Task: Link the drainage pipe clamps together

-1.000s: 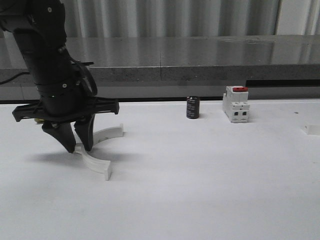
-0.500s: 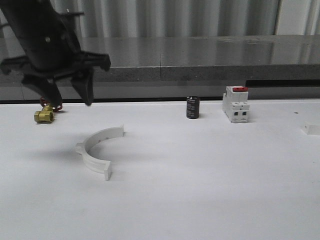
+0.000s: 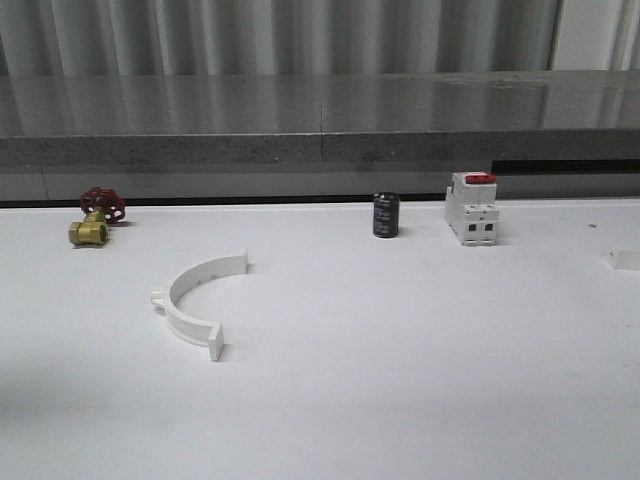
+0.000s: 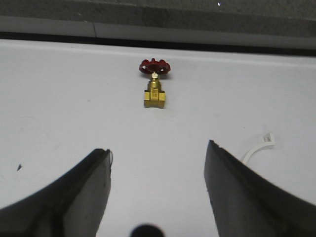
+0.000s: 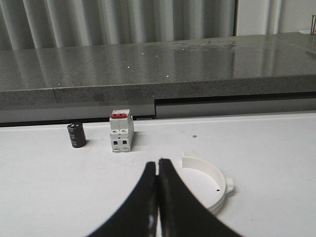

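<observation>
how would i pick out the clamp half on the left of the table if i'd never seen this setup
Start at the white table below the grey ledge. On its left side, nearer than the brass valve with the red wheel, lies the clamp half. It is a flat white plastic arc with small end tabs, far wider than the valve, unlike the boxy breaker and the black cylinder.
</observation>
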Tool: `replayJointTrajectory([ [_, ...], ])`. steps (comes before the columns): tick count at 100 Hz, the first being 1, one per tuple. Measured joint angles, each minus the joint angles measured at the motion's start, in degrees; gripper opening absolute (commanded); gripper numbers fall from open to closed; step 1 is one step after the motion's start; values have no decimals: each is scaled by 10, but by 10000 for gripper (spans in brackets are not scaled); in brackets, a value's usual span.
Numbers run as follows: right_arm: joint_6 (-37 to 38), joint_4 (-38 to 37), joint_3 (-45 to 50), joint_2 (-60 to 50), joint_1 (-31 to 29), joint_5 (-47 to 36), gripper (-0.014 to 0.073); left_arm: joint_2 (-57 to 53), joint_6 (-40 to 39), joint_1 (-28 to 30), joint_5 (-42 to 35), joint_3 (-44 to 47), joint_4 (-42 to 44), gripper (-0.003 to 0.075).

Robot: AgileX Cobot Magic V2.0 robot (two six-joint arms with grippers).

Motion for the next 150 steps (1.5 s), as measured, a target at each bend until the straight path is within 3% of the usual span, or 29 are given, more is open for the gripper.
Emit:
replayJointTrajectory([
  [44,0,0,0,0,0,0,-67,-346,2,11,-7,238,1,400],
  [53,0,0,0,0,0,0,-67,-395,2,11,-1,268,1,314],
  [74,0,0,0,0,0,-6,-67,-459,2,11,3,303,1,-23],
  [94,0,0,-1,0,0,-7,-67,-464,2,11,4,306,2,-20],
  [115,0,0,-88,12,0,94,-67,-464,2,11,5,306,2,-20],
  [127,0,1,-169,78,0,156,-67,-464,2,11,5,306,2,-20],
  [150,0,1,-321,302,0,289,-67,-464,2,11,7,306,2,-20],
])
